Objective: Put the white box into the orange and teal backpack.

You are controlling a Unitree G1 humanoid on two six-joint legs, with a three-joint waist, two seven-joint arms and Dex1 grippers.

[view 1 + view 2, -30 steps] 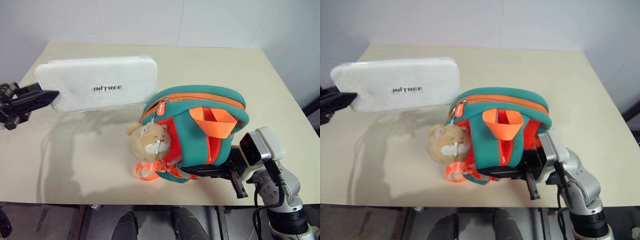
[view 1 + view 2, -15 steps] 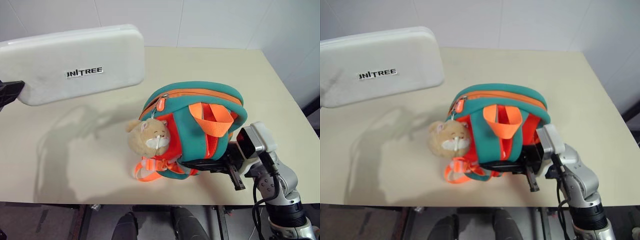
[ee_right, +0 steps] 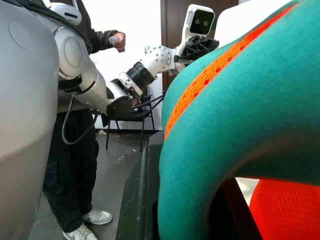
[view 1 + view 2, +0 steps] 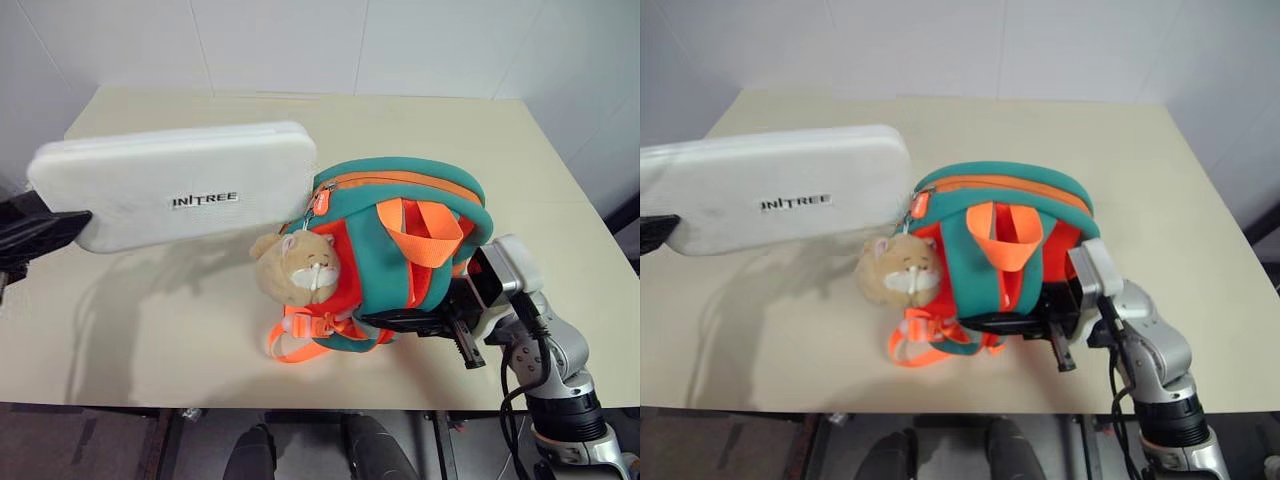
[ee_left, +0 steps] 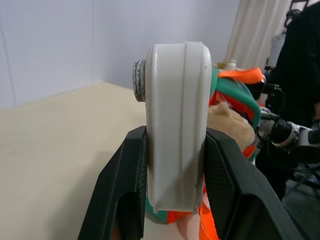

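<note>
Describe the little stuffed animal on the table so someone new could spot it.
On the beige table stands the orange and teal backpack. A tan plush hamster charm hangs on its front, just below the white box; it is the one furry thing there.

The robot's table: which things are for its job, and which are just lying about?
For the job:
- box, clamped in the left end effector
- backpack, held by the right end effector

Just there:
- hamster charm on the backpack
- table
- a person standing behind the robot

table (image 4: pixel 480 130): beige, matte | wall (image 4: pixel 300 40): white tiles | person (image 3: pixel 75 165): dark trousers, white shoes
</note>
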